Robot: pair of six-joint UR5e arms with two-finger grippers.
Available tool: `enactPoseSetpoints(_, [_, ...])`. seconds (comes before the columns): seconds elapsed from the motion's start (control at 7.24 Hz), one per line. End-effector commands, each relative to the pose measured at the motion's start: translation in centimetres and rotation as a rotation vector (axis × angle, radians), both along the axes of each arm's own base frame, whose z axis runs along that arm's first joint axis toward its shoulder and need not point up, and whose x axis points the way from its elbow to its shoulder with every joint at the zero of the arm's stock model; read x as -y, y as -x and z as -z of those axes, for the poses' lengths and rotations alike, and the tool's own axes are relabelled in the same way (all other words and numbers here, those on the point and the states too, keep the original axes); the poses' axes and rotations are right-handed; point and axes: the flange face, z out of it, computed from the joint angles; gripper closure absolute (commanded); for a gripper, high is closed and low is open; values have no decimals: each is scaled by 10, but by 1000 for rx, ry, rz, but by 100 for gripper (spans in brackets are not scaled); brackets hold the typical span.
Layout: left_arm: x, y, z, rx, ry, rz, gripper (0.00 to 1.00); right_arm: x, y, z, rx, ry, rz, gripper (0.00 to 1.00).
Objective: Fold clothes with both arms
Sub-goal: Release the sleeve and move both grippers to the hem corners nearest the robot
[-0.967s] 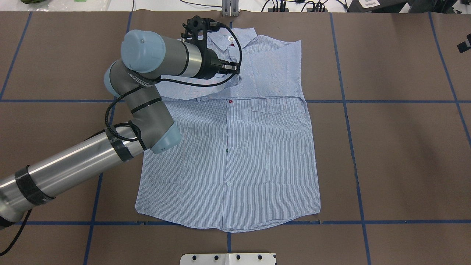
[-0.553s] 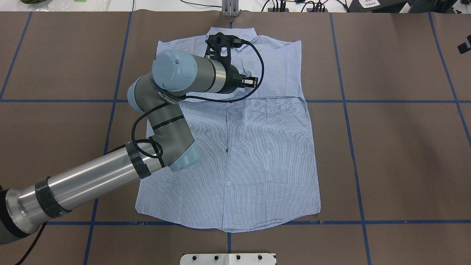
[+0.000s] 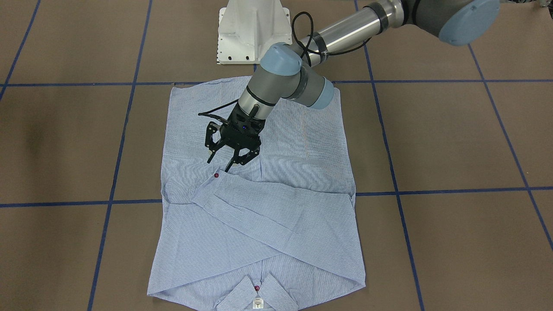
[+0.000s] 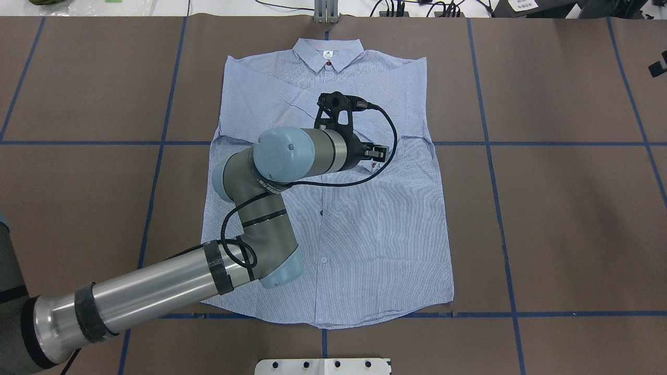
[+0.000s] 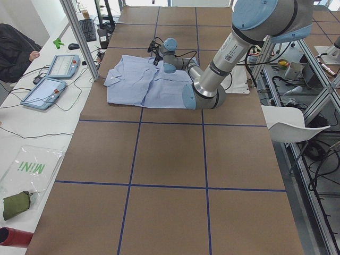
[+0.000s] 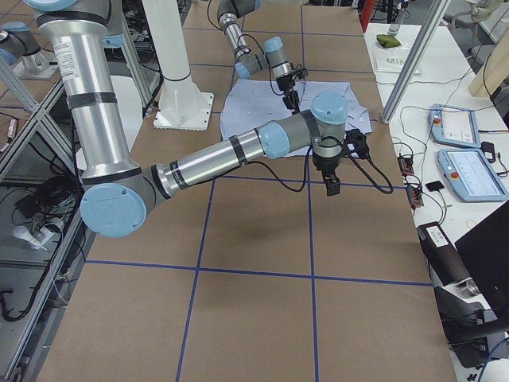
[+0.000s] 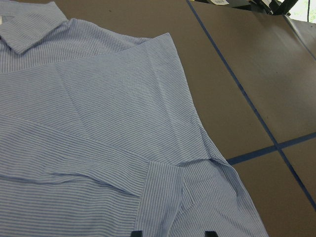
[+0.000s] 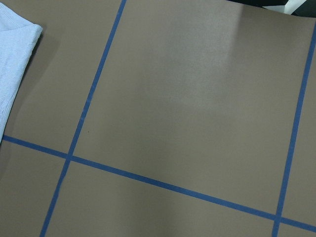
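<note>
the striped shirt (image 4: 365,234) lies flat, buttons up, in the middle of the brown table (image 4: 573,208), collar (image 4: 327,54) at the far edge and both sleeves crossed over the chest, likely so the body can be folded next. my left gripper (image 3: 224,163) hovers just above the top sleeve's cuff (image 3: 207,188), jaws about half open and empty. my right gripper (image 6: 331,185) hangs over bare table off the shirt's side, out of the way; whether it is open i cannot tell.

Light blue striped collared shirt (image 4: 365,234) lying flat, buttons up, sleeves (image 3: 268,216) crossing its chest, grey-and-silver left arm (image 4: 156,291) hovering its half-open black gripper (image 3: 227,162) near a cuff (image 3: 207,185).
</note>
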Motion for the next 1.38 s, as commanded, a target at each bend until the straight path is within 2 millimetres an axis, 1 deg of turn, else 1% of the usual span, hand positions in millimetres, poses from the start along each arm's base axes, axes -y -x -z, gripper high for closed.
enactPoseSetpoints(0.0, [-14, 3, 14, 64, -75, -36, 0, -7, 0, 18, 19, 15, -45, 0])
enactPoseSetpoints(0.14, [-20, 15, 13, 97, -75, -80, 0, -21, 9, 32, 39, 37, -72, 0])
enactPoseSetpoints(0.28, [-30, 39, 5, 135, -77, -85, 0, -44, 30, 46, 61, 58, -83, 0])
enactPoseSetpoints(0.41, [-45, 72, 2, 181, -99, -95, 0, -67, 56, 63, 88, 75, -110, 0])
enactPoseSetpoints(0.55, [-60, 109, -17, 207, -113, -97, 0, -85, 89, 69, 111, 84, -136, 0])
enactPoseSetpoints(0.69, [-75, 139, -43, 221, -122, -100, 0, -103, 122, 69, 153, 100, -175, 0])
enactPoseSetpoints(0.83, [-82, 162, -66, 237, -115, -95, 0, -132, 145, 62, 200, 98, -197, 0])
enactPoseSetpoints(0.97, [-92, 183, -89, 254, -103, -93, 0, -167, 167, 62, 246, 105, -220, 0])
enactPoseSetpoints(1.11, [-105, 210, -109, 262, -84, -87, 0, -199, 198, 69, 243, 128, -244, 0])
enactPoseSetpoints(1.24, [-121, 239, -142, 290, -39, -86, 0, -230, 241, 74, 233, 151, -287, 0])
